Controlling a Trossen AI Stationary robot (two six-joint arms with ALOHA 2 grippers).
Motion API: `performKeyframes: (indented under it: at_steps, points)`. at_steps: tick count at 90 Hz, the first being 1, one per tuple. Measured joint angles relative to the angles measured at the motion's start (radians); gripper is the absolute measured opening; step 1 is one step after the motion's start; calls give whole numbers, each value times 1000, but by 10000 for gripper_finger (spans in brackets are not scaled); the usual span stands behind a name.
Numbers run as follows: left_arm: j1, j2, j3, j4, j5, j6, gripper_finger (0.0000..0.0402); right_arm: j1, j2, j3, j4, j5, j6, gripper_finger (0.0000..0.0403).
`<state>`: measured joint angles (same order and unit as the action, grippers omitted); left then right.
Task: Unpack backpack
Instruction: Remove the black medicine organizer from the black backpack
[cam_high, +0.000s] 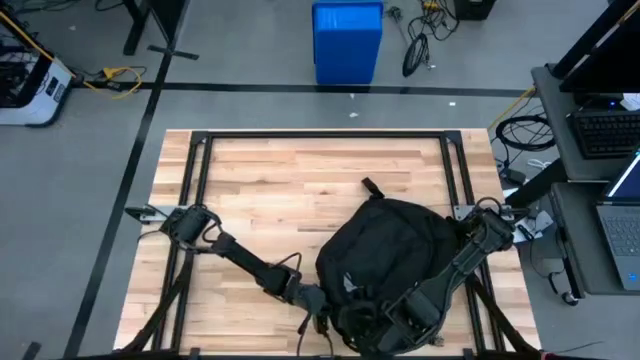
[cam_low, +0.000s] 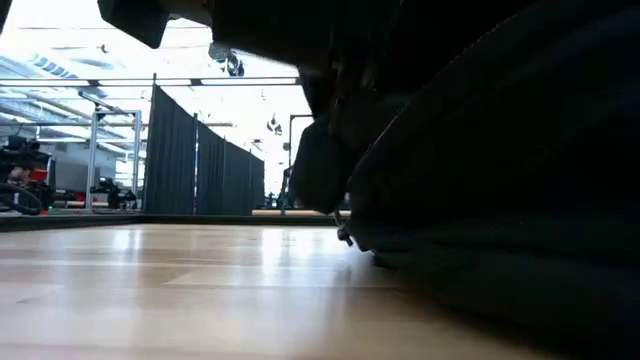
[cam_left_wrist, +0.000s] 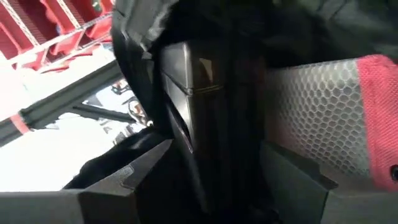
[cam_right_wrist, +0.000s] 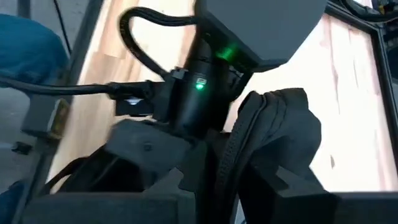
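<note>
1. Presently we log one backpack (cam_high: 395, 250), black fabric, rounded, lying on the wooden counter (cam_high: 300, 180) toward its near right part, with a small white patch on the side facing the left arm.
2. We note a short black strap end sticking out from the backpack's far edge onto bare wood.
3. We list the left end effector (cam_high: 322, 318) at the backpack's near left edge, its arm reaching in low across the counter from the left mount. In the left wrist view its fingers (cam_left_wrist: 134, 177) stand apart, with a dark flat-sided object (cam_left_wrist: 193, 106) and black fabric between them; we cannot tell whether they grip it.
4. We record, in the same view, a grey honeycomb mesh panel (cam_left_wrist: 311, 118) with a red-pink edge (cam_left_wrist: 376, 118) beside that dark object.
5. We list the right end effector (cam_high: 395, 322) at the backpack's near edge, close to the left one, its arm lying over the pack's right side. In the right wrist view a thick fold of black strap or fabric (cam_right_wrist: 267, 137) sits between its fingers (cam_right_wrist: 298, 193), which appear to clamp it.
6. We see from the low view the backpack's dark bulk resting on the counter and filling the right of the frame.
7. We note a blue bin (cam_high: 347, 40) on the floor beyond the counter.
</note>
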<state>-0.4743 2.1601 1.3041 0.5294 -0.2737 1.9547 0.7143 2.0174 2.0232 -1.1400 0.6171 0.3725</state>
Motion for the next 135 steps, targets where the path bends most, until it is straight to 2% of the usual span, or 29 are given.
performKeyframes:
  at_steps: [15,27,45,68,99,135]
  points:
    - [2,0,0,63,71,-1,223,-3,0,0,3,1,0,57]
    - [0,0,0,101,80,-8,223,-7,0,0,6,1,0,57]
    - [1,0,4,112,84,-79,223,-15,-2,0,3,1,1,57]
    - [11,0,5,112,88,-87,223,-27,-2,0,18,-2,0,57]
    - [24,1,7,56,62,-160,223,-37,-2,-1,36,2,-7,57]
    - [29,1,8,39,26,-169,264,-34,-2,-1,42,-11,-6,57]
